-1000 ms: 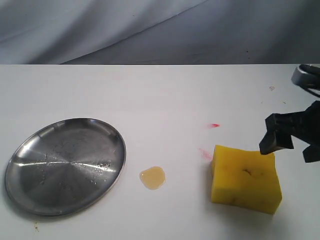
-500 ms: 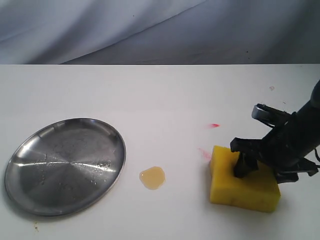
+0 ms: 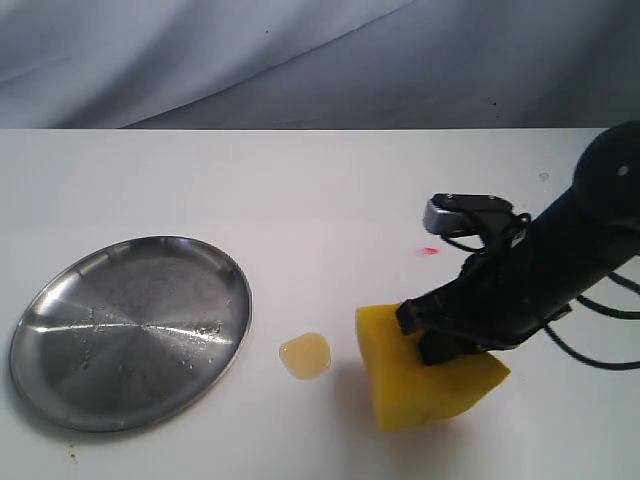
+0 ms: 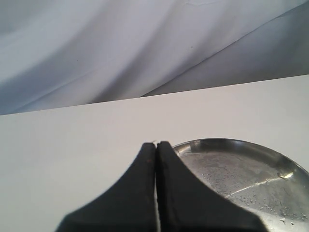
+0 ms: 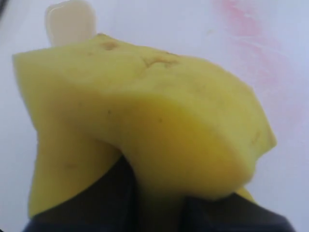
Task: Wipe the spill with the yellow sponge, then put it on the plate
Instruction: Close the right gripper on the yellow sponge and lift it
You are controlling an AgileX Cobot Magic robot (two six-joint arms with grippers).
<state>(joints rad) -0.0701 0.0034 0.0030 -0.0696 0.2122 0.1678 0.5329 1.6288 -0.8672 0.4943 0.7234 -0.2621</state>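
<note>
My right gripper (image 3: 432, 335) is shut on the yellow sponge (image 3: 420, 385), which is squeezed and tilted, just right of the spill (image 3: 305, 356). In the right wrist view the yellow sponge (image 5: 145, 121) fills the frame, bulging over my dark fingers (image 5: 87, 203), and the amber spill (image 5: 70, 21) lies just beyond its far edge. The steel plate (image 3: 130, 330) lies at the left. My left gripper (image 4: 155, 147) is shut and empty, with the plate (image 4: 241, 169) beside its tips. It is out of the exterior view.
Thin red-pink smears (image 3: 430, 251) mark the white table behind the sponge, also seen as a pink smear (image 5: 251, 43) in the right wrist view. A grey cloth backdrop (image 3: 320, 60) hangs behind the table's far edge.
My right gripper came down onto the sponge, closed on it, and has dragged it left toward the spill, tilting and squeezing it. The plate and spill have not moved.
</note>
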